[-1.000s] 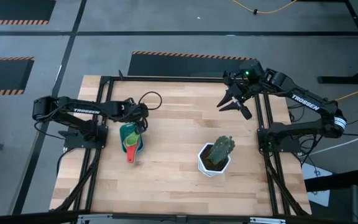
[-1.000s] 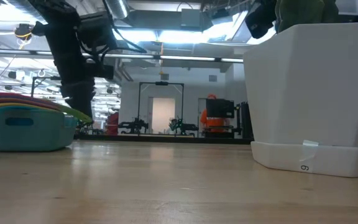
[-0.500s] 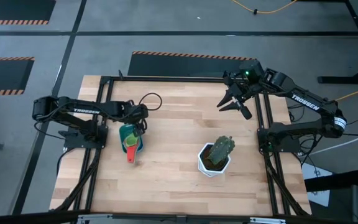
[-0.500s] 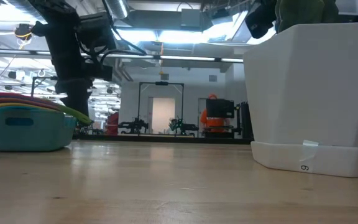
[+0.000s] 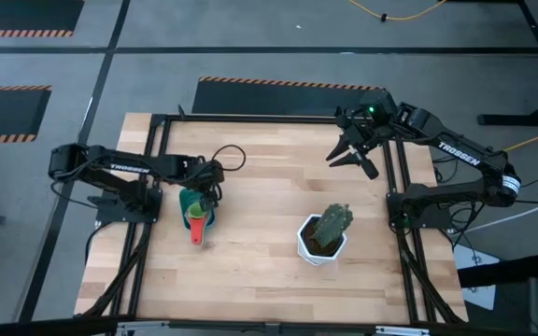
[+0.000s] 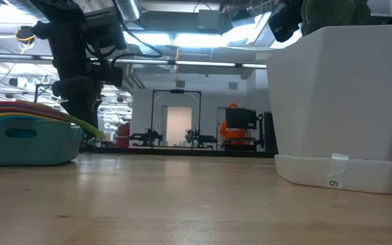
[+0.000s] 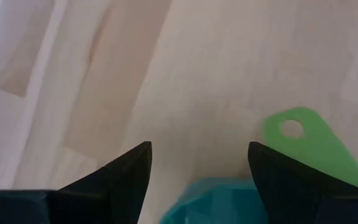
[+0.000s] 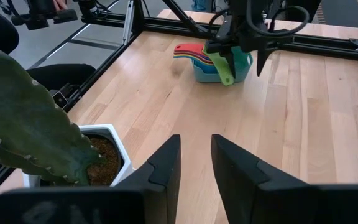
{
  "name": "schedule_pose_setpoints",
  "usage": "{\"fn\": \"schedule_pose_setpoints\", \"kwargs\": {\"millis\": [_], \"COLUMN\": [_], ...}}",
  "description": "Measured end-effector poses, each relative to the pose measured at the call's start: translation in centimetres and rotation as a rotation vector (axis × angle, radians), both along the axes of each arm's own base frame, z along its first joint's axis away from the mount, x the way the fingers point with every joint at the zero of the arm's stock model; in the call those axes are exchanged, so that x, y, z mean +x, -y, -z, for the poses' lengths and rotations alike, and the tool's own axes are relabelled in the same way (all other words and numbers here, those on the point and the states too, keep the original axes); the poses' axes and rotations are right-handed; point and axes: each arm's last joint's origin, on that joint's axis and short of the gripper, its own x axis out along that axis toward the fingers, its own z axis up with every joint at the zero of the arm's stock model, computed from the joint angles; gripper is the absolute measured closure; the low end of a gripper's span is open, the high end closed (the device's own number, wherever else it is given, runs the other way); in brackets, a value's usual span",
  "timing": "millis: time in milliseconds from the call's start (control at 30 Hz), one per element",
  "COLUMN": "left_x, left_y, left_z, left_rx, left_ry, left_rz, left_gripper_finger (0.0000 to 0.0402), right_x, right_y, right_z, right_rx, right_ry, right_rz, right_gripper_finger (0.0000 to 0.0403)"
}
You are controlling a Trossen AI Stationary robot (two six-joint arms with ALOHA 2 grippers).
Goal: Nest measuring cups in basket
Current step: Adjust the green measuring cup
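wooden table point(image 5: 260, 252), pale planks, dark frame rails along its left, far and right edges; grey floor with striped hazard tape around it

item 1: left gripper point(image 5: 211, 183), reaching in from the left edge, poised just above the far end of the basket; jaws spread wide, nothing between them; the left wrist view shows both dark fingers point(image 7: 124, 177) apart over bare wood, with teal rim and a green handle tip past them

item 2: basket point(image 5: 196, 207), teal, rectangular, near the left edge, about midway along it; low view shows it resting flat on the surface point(image 6: 29, 139)

item 3: measuring cups point(image 5: 196, 220), nested inside the basket, stacked handles fanning over its rim; a red handle juts toward the near edge, a green handle point(image 8: 224, 70) hangs over the other side

item 4: white pot point(image 5: 320, 245) with cactus point(image 5: 334, 219), right of centre, well apart from the basket

item 5: right gripper point(image 5: 351, 155), raised near the far right corner; jaws narrowly parted, holding nothing
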Motion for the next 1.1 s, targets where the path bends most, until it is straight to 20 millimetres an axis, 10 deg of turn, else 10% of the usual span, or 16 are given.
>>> {"fn": "schedule_pose_setpoints", "kwargs": {"millis": [1100], "left_x": [1.0], "left_y": [0.9], "left_z": [-0.7], "left_rx": [0.129], "left_ry": [0.105], "left_rz": [0.010], "left_gripper_finger": [0.0140], "right_x": [0.0], "right_y": [0.0], "right_z": [0.0], "right_rx": [0.000], "right_ry": [-0.001], "right_rz": [0.000], "right_gripper_finger": [0.0308]}}
